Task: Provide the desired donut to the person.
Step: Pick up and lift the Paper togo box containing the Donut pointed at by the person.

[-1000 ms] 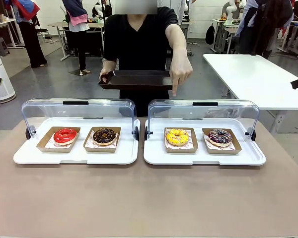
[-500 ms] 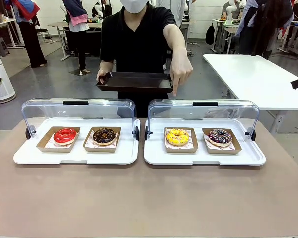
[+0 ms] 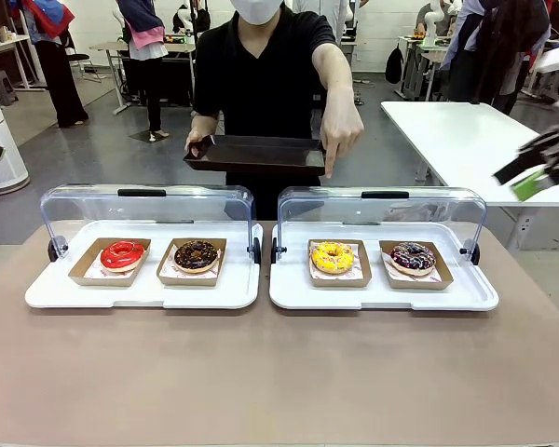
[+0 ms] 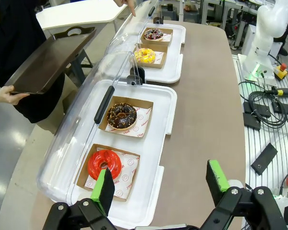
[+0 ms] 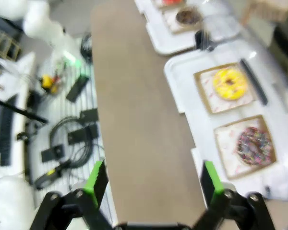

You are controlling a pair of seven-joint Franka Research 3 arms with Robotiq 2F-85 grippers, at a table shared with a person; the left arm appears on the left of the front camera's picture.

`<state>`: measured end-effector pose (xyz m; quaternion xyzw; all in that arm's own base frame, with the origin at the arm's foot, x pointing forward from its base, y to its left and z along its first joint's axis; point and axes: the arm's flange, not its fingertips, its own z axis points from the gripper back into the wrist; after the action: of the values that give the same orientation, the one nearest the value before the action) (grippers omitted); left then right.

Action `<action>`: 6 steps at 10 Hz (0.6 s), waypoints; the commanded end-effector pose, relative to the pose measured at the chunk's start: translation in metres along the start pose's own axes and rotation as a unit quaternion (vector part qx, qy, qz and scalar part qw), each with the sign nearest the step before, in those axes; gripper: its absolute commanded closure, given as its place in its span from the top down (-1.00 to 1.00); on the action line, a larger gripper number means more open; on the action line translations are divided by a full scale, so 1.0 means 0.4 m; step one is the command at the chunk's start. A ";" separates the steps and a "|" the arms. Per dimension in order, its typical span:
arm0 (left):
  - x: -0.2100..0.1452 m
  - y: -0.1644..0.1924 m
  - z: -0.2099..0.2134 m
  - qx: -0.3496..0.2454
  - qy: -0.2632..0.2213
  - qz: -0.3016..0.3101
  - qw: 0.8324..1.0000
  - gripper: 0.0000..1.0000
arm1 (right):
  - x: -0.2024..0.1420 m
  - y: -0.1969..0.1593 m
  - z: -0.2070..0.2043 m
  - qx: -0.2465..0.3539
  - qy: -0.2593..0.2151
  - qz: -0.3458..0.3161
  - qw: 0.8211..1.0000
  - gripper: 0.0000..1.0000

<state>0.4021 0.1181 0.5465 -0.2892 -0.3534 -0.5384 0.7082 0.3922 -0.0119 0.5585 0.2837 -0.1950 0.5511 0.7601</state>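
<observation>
The person [image 3: 261, 74] stands at the far side holding a dark tray [image 3: 256, 152] in one hand. The other hand [image 3: 340, 130] points a finger down over the yellow donut [image 3: 333, 256]. This donut sits in a cardboard holder on the right white tray [image 3: 382, 298], beside a dark sprinkled donut [image 3: 413, 256]. My right gripper [image 3: 526, 177] hangs open at the right edge, high above the table. In the right wrist view my right gripper [image 5: 153, 177] is open over bare table, and the yellow donut [image 5: 230, 83] lies ahead. My left gripper [image 4: 161, 179] is open and empty, high above the table.
The left white tray [image 3: 140, 293] holds a red donut [image 3: 123, 253] and a chocolate donut [image 3: 197, 254]. Both trays have clear lids [image 3: 382, 209] swung open at the back. Brown tabletop [image 3: 279, 372] lies free in front. A white table [image 3: 475, 140] stands at the far right.
My right gripper has come further into the front view from the right edge. The person still points at the yellow donut and holds the dark tray.
</observation>
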 end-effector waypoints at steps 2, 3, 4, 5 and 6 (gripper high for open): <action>0.001 -0.001 0.001 -0.001 -0.007 0.000 1.000 1.00 | 0.181 0.001 -0.157 -0.002 0.161 0.048 0.986 1.00; 0.001 -0.001 0.001 -0.001 -0.007 0.000 1.000 1.00 | 0.212 0.000 -0.221 -0.004 0.195 0.056 0.979 1.00; 0.001 -0.001 0.001 -0.001 -0.007 0.000 1.000 1.00 | 0.237 -0.002 -0.286 -0.008 0.224 0.064 0.973 1.00; 0.001 -0.001 0.001 -0.001 -0.007 0.000 1.000 1.00 | 0.249 -0.007 -0.325 -0.015 0.238 0.067 0.969 1.00; 0.001 -0.001 0.001 -0.001 -0.007 0.000 1.000 1.00 | 0.258 -0.014 -0.350 -0.040 0.241 0.076 0.967 1.00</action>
<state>0.4023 0.1182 0.5463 -0.2892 -0.3529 -0.5382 0.7087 0.4209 0.1533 0.5150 0.1228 -0.0423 0.6613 0.7388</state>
